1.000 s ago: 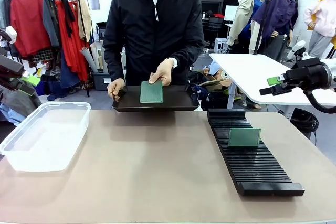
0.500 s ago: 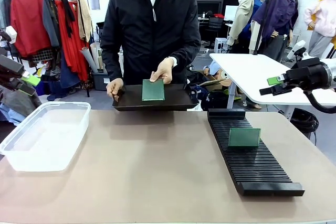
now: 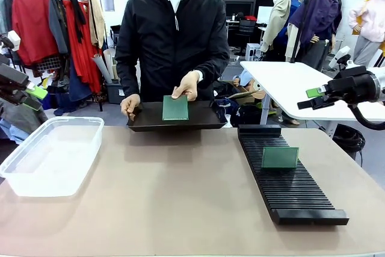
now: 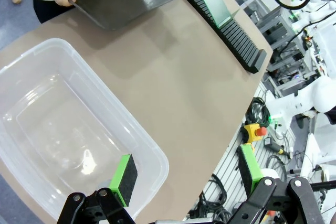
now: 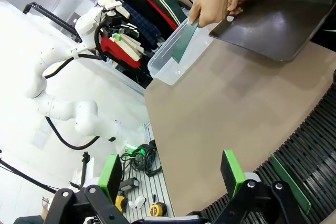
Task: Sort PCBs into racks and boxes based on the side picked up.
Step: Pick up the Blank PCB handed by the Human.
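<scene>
A person at the far side holds a dark tray [image 3: 198, 115] in one hand. The other hand [image 3: 186, 83] grips a green PCB [image 3: 175, 108] by its top edge over the tray. That PCB [image 5: 182, 43] hangs from the fingers in the right wrist view. Another PCB [image 3: 280, 157] stands upright in the black slotted rack [image 3: 295, 194] on the right. The clear box [image 3: 42, 185] sits at the left with nothing in it. My left gripper [image 3: 33, 92] hovers open beyond the box [image 4: 113, 100]. My right gripper [image 3: 313, 97] hangs open, high, right of the rack [image 5: 315, 140].
Bare brown tabletop [image 3: 180, 191] lies between box and rack. A white table [image 3: 283, 82] stands behind the rack at the right. A clothes rail [image 3: 54, 22] with garments stands behind the left side.
The person has shifted the tray and the held PCB slightly. Both arms have stayed still.
</scene>
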You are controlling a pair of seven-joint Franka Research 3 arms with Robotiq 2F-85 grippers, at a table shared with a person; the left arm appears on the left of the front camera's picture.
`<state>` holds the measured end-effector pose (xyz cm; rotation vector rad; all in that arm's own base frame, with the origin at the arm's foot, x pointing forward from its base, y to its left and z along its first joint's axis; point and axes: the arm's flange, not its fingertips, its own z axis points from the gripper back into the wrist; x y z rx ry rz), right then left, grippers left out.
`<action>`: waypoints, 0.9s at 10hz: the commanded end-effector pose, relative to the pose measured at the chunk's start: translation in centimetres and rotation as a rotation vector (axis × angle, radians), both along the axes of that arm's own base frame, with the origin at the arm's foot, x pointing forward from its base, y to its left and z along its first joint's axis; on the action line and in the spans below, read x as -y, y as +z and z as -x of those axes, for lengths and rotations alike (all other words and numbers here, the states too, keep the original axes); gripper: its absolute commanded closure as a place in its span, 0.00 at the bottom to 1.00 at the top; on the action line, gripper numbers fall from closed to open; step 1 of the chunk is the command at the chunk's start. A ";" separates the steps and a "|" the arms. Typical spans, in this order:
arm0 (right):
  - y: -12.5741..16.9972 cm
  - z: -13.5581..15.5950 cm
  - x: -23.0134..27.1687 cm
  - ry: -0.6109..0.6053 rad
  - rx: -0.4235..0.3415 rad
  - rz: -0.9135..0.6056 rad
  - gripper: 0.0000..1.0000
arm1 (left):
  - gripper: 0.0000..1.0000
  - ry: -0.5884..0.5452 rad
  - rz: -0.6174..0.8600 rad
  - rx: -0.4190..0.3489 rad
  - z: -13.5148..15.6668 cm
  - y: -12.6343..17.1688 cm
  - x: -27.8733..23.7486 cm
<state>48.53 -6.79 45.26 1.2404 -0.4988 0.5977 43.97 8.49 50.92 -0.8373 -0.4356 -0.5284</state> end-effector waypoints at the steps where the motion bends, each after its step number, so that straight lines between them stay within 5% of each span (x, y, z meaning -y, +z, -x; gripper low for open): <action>1: 0.1 -0.1 -0.2 -0.007 0.006 0.010 0.00 | 0.00 0.004 0.063 0.022 -1.2 -1.2 1.2; 4: 0.1 -0.1 -0.2 -0.007 0.006 0.010 0.00 | 0.00 -0.012 0.179 0.028 -3.2 -3.6 3.8; 9: 0.1 -0.1 -0.2 -0.007 0.006 0.010 0.00 | 0.00 -0.069 0.385 -0.074 -6.9 -6.7 10.4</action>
